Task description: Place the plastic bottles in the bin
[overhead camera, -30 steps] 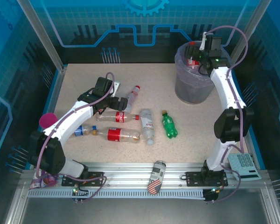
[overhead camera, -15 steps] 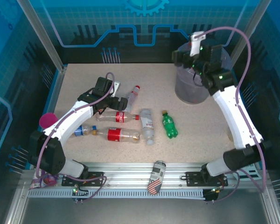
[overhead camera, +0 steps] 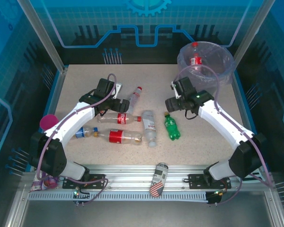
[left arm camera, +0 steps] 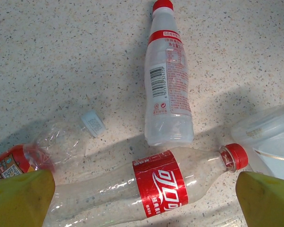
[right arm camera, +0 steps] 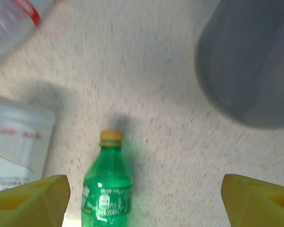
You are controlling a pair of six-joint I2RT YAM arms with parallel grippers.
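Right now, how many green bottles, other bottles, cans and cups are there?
Green bottles: 1
Other bottles on the table: 6
Other bottles in the bin: 1 showing
Cans: 1
Pink cups: 1
Total: 10

I get a blurred right wrist view; the green bottle (right arm camera: pixel 107 189) is cut off at its near end, the bin (right arm camera: pixel 248 61) cropped.
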